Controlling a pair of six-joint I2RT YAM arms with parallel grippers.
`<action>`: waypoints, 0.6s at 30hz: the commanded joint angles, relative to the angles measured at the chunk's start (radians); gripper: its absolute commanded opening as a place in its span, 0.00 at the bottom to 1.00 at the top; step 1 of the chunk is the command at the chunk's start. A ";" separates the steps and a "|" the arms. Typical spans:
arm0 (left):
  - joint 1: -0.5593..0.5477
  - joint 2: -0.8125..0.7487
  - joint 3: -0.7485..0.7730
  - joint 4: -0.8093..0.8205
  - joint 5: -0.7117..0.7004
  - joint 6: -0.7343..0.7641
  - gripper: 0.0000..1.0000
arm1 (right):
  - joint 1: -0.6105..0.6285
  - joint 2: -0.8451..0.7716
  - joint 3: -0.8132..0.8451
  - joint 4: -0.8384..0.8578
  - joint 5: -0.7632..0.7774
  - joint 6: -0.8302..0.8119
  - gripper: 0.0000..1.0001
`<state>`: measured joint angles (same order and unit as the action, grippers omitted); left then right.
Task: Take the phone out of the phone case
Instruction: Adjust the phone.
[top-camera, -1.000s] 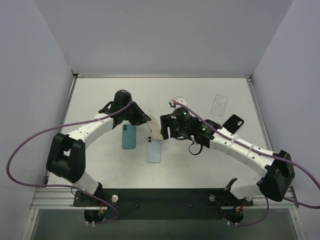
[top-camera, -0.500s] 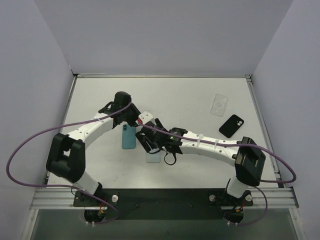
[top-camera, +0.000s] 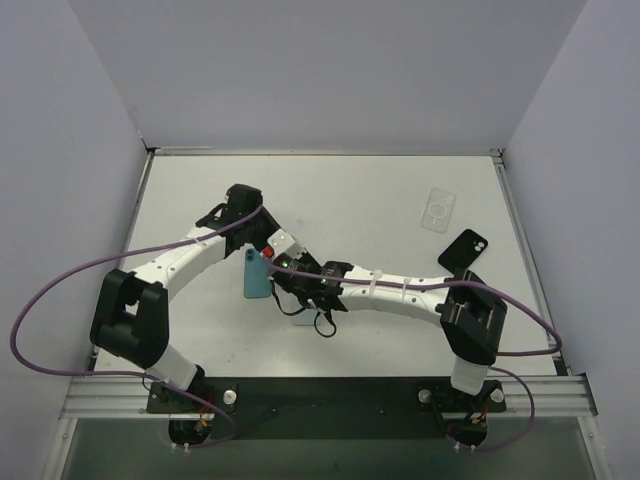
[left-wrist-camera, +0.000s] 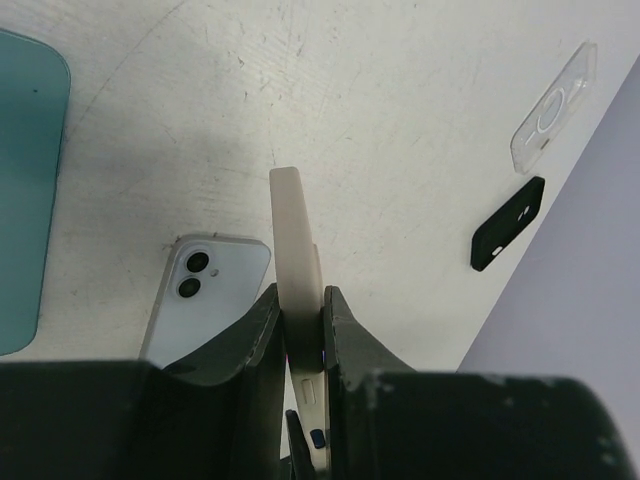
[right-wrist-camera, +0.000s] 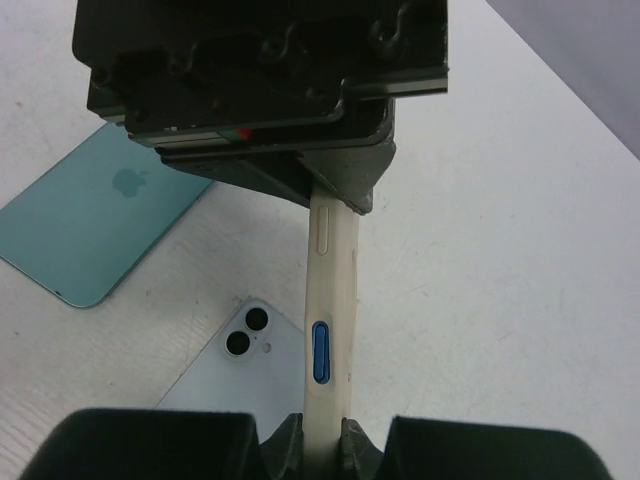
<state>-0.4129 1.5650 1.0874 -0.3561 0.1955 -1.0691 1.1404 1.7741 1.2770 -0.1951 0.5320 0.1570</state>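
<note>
A beige phone case (left-wrist-camera: 295, 240) with a blue side button (right-wrist-camera: 320, 352) is held edge-on above the table between both grippers. My left gripper (left-wrist-camera: 302, 310) is shut on one end of it. My right gripper (right-wrist-camera: 322, 440) is shut on the opposite end, facing the left gripper's body (right-wrist-camera: 270, 90). Seen from above, the two grippers meet at the table's middle left, the left gripper (top-camera: 262, 240) just behind the right gripper (top-camera: 285, 268), and they hide the case. Whether a phone sits inside the case cannot be made out.
A teal phone (top-camera: 257, 278) lies face down beside the grippers. A light blue phone (right-wrist-camera: 235, 365) lies under the held case. A clear case (top-camera: 438, 210) and a black case (top-camera: 463, 250) lie at the far right. Grey walls stand on three sides.
My right arm has swung left across the table to the left gripper and closed on the free end of the beige case. The left arm has stayed still.
</note>
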 joint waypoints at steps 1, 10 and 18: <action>-0.018 -0.065 0.034 0.011 -0.002 -0.063 0.00 | 0.002 -0.021 0.025 -0.006 0.112 0.021 0.00; -0.058 -0.032 0.051 0.065 0.079 -0.037 0.32 | -0.013 -0.163 -0.120 0.016 0.091 0.116 0.00; -0.067 -0.077 0.038 0.080 0.073 -0.035 0.73 | -0.083 -0.366 -0.244 0.057 -0.090 0.199 0.00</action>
<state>-0.4831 1.5444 1.0874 -0.3141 0.2520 -1.0977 1.0939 1.5257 1.0718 -0.1913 0.5076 0.2947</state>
